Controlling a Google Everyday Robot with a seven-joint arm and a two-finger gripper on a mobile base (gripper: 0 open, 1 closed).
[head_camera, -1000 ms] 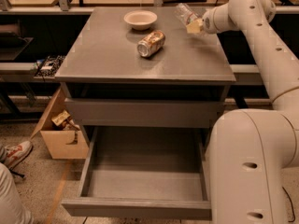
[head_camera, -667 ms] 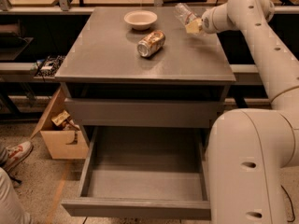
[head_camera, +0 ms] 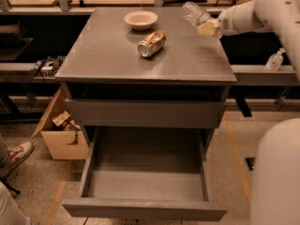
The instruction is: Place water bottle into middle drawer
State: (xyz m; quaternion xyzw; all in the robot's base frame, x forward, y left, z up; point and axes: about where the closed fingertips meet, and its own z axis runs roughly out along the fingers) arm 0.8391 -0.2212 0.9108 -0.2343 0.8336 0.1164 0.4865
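Observation:
The water bottle (head_camera: 194,13), clear and ribbed, is tilted above the far right corner of the grey cabinet top (head_camera: 108,55). My gripper (head_camera: 209,28) is shut on the bottle's lower end and holds it off the surface. My white arm reaches in from the right. The middle drawer (head_camera: 146,209) is pulled wide open at the bottom of the cabinet, and its inside is bare. It lies well below and in front of the gripper.
A gold-and-silver can (head_camera: 151,43) lies on its side mid-top, with a white bowl (head_camera: 141,19) behind it. The upper drawer front (head_camera: 140,112) is closed. A pump bottle (head_camera: 274,60) stands on a shelf at the right. A cardboard box (head_camera: 61,137) and a person's shoe (head_camera: 14,156) are on the floor at the left.
My gripper has moved slightly to the right with the water bottle in it. The can, bowl and drawer have not moved.

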